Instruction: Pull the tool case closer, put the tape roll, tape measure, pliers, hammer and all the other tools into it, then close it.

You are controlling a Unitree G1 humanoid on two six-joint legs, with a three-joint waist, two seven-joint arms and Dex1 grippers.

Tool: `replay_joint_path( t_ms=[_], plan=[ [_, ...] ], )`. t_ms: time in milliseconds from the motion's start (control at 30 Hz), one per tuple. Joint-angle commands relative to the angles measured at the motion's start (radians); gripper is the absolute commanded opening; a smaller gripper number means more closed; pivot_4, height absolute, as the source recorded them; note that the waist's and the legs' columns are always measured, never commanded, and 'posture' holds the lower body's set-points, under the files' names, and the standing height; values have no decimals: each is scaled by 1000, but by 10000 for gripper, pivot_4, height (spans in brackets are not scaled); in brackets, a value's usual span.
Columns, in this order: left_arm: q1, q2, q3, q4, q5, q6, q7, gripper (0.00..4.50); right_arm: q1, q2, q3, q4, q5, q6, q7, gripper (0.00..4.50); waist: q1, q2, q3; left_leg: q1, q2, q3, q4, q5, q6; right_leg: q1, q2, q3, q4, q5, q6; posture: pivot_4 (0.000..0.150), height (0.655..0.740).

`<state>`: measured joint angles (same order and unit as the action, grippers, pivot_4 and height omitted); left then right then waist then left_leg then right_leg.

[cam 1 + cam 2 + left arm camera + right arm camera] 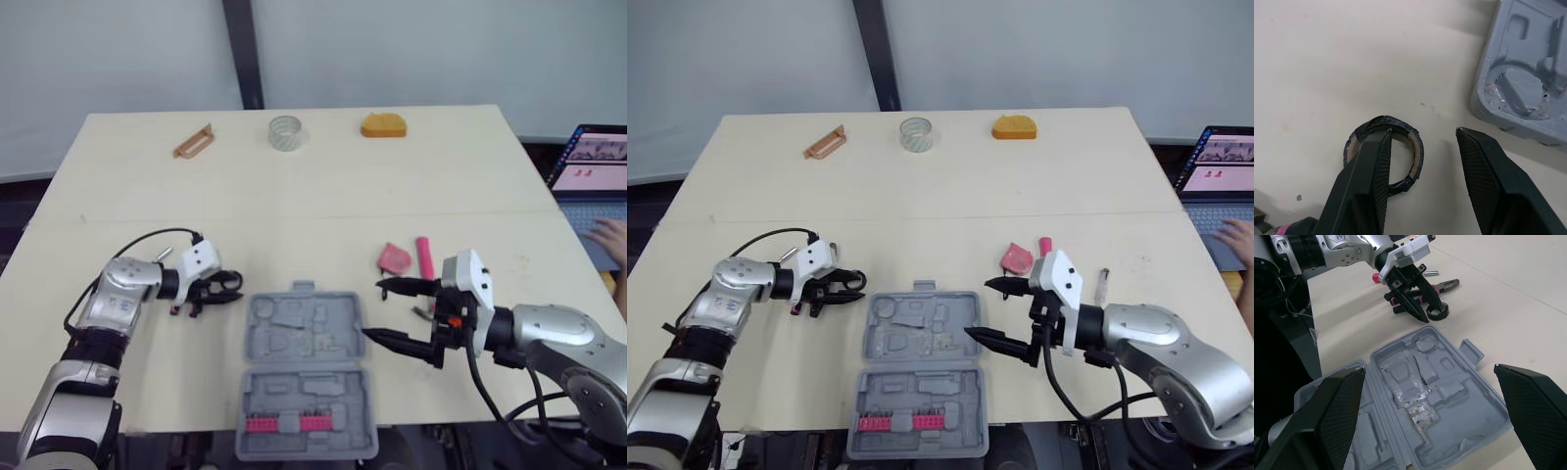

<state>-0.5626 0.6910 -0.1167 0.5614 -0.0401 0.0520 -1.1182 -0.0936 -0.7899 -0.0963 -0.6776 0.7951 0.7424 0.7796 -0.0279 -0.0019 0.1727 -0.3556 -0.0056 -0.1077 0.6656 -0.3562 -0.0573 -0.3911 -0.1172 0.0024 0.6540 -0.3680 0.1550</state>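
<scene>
The grey tool case lies open at the table's front edge, with pink bits in its near half. My left gripper is open just left of the case. One finger stands inside a black tape roll and the other outside it, toward the case. Pliers lie under that gripper. My right gripper is open and empty, its fingertips at the case's right edge. A pink tape measure and a pink-handled tool lie just beyond it.
Along the far edge sit a brown tool, a clear tape roll and an orange object. A small silver item lies right of the pink tool. A laptop with a person's hand stands off the table's right side.
</scene>
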Motion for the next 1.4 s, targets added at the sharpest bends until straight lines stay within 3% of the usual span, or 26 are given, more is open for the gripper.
replay_joint_path(
  t_ms=[33,67,1100,1133,1400],
  plan=[
    [-9,4,13,-14,-11,-2,-9,9546,3,2,-27,-38,14,-21,-5,45000,0,0,0,0,0,0,0,0,0,0,0,0,0,0,0,1500,7400],
    [-9,4,13,-14,-10,-2,-9,4798,3,2,-27,-38,14,-21,-5,45000,0,0,0,0,0,0,0,0,0,0,0,0,0,0,0,1500,7400],
    [-8,3,-8,-10,12,-1,7,4798,-16,9,-27,-38,27,-12,-19,45000,0,0,0,0,0,0,0,0,0,0,0,0,0,0,0,1500,7400],
    [-9,3,-7,-9,11,-2,7,2258,-17,9,-25,-38,27,-11,-20,45000,0,0,0,0,0,0,0,0,0,0,0,0,0,0,0,1500,7400],
    [-17,5,5,-15,-5,13,1,2258,-22,9,-25,-35,30,-12,-22,45000,0,0,0,0,0,0,0,0,0,0,0,0,0,0,0,1500,7400]
  ],
)
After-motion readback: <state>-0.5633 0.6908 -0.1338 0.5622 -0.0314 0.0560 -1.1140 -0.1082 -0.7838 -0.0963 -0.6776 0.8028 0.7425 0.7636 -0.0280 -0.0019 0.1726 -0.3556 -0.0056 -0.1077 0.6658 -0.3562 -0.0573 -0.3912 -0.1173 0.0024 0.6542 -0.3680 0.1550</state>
